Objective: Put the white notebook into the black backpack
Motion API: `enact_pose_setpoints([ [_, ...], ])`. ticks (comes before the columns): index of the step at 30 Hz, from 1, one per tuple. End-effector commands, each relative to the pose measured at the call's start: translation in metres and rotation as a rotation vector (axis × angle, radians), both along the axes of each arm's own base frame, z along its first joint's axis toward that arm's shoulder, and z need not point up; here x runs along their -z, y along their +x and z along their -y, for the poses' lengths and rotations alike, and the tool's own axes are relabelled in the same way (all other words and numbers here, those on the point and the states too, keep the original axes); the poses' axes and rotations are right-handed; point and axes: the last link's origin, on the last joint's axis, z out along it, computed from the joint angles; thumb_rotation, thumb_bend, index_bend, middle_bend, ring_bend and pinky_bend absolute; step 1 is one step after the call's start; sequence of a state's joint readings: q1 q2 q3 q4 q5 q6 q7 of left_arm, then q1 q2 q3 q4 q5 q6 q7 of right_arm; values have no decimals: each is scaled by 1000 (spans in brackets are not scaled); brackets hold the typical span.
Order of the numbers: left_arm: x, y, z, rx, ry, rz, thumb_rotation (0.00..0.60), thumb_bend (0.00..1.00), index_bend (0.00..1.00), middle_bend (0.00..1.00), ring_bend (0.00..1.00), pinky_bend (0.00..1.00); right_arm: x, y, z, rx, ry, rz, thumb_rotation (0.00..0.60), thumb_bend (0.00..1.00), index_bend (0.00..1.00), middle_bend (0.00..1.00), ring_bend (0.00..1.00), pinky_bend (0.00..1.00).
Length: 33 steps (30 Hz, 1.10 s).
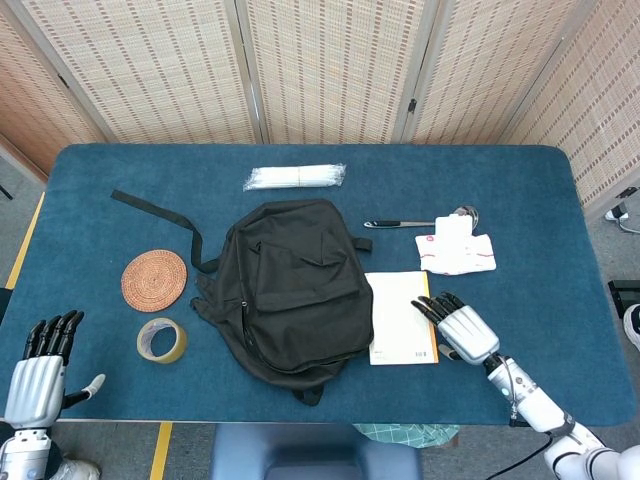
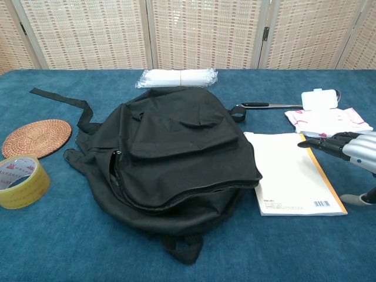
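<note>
White notebook (image 1: 402, 316), flat with an orange spine edge, lies on the blue bench (image 1: 520, 190) just beside the floppy black backpack (image 1: 290, 290). Right robot hand (image 1: 458, 325) rests fingers spread on its edge; left robot hand (image 1: 38, 365) empty, fingers apart. Woven round coaster (image 1: 154, 280) and tape roll (image 1: 161, 340) sit left.

The notebook (image 1: 402, 331) lies just right of the backpack (image 1: 288, 289).

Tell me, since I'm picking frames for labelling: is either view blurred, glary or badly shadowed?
Head view: sharp, evenly lit, soft shadows only, no glare. Chest view: also sharp, though the black backpack reads nearly featureless, and the right hand is cut off by the frame edge.
</note>
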State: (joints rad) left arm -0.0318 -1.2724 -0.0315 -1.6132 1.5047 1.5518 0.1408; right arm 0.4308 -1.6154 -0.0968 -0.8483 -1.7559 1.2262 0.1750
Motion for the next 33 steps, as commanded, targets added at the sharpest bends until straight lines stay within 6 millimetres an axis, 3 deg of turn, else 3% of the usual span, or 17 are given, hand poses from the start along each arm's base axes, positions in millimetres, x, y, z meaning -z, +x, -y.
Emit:
enact_pose_setpoints([
  [1,0,0,0,-1,0,-1,600,221,87,103,88,0,3,2,1,-8,5,-1,600,264,79,136,185,144],
  [16,-2,-4,3,-8,9,4,600,221,87,103,88,0,11,21,11,-45,-16,80,600,262,217,222,254,187],
  [27,-2,-4,3,-8,7,8,600,221,87,103,88,0,15,36,19,-60,-38,142,600,262,251,245,276,202],
  [33,-2,-5,4,-12,11,12,600,220,87,103,88,0,24,32,14,-96,-24,94,600,262,287,264,298,241],
])
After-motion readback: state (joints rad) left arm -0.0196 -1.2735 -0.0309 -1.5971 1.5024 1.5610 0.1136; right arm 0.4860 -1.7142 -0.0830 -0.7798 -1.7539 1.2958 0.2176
